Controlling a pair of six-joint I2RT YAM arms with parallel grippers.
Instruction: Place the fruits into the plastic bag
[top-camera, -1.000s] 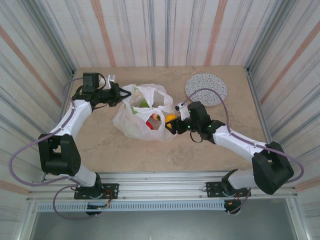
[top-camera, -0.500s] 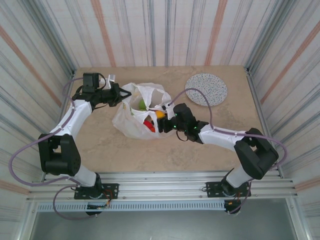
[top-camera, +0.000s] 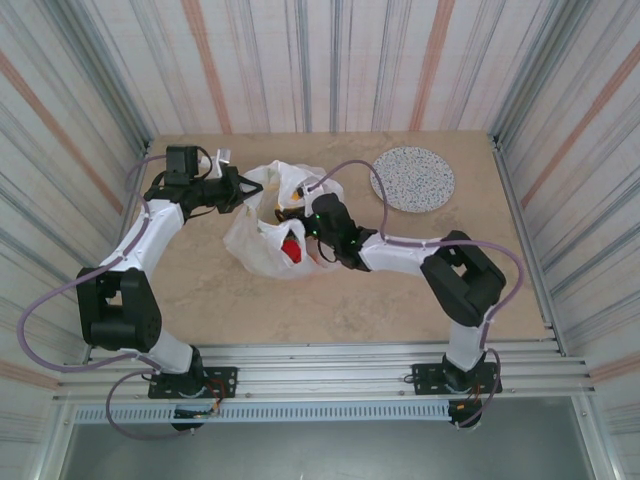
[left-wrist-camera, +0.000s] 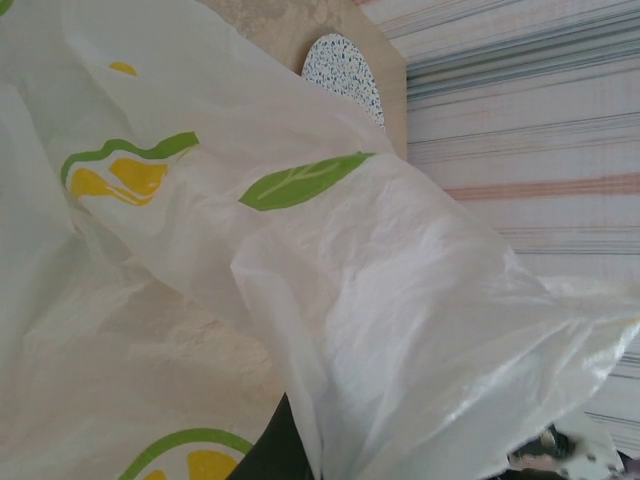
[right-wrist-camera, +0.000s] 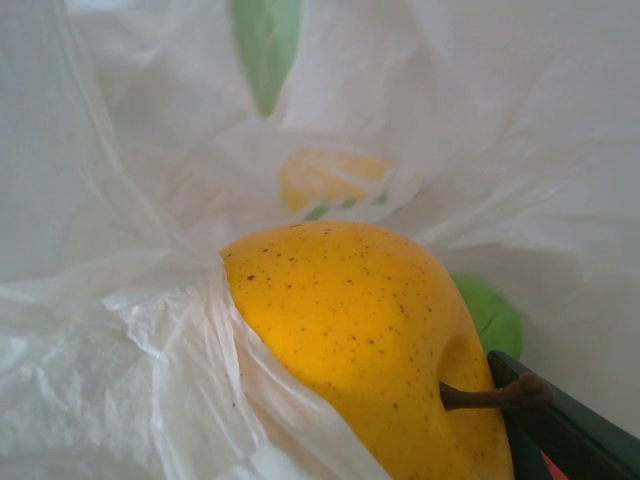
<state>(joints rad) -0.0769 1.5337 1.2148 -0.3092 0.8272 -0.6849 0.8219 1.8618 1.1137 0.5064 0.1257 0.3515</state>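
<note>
The plastic bag (top-camera: 262, 245) is laid on the counter (top-camera: 380, 290) left of centre, and its far rim is pinched and lifted by the left gripper (top-camera: 240, 190), whose jaws are closed together on the film. The right gripper (top-camera: 298, 213) is placed inside the bag's mouth, its jaws clamped wide around a yellow fruit (right-wrist-camera: 360, 340) with a brown stem, which is wrapped about by white film. A red fruit (top-camera: 292, 249) is seen through the bag's near side, and a speckled plate (top-camera: 412, 178) is set well apart to the right.
</note>
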